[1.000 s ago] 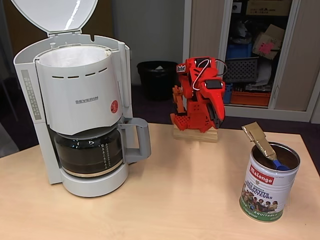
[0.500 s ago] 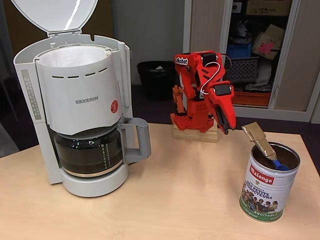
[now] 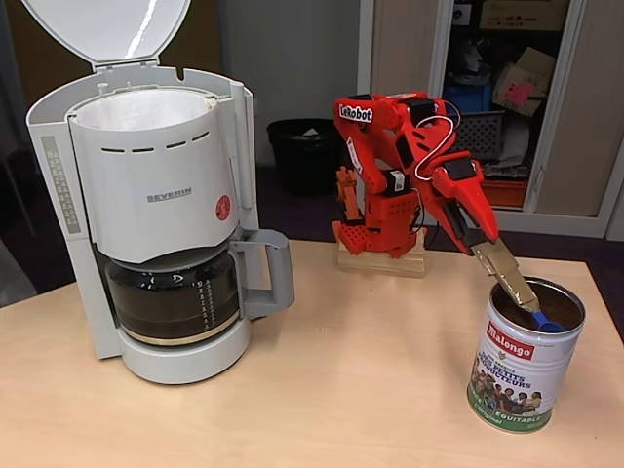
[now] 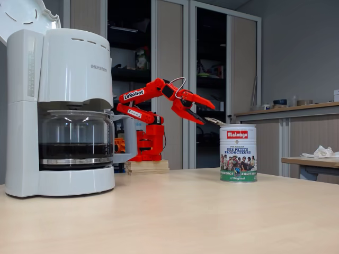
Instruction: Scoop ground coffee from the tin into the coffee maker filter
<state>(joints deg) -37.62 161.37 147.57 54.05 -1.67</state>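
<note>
I'm extending the arm right, so the gripper (image 3: 485, 246), jaws slightly parted and empty, is now reaching the scoop handle (image 3: 507, 273) in the tin (image 3: 522, 366). Grasping comes next, I judge.

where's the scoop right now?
The scoop stands tilted in the open tin at the table's right side in a fixed view, its handle sticking up toward the gripper.

A white tin (image 3: 525, 363) with a red Malongo logo is seen standing upright and open at the table's right. The white paper filter (image 3: 144, 109) is seated in the Severin basket, far left.
</note>
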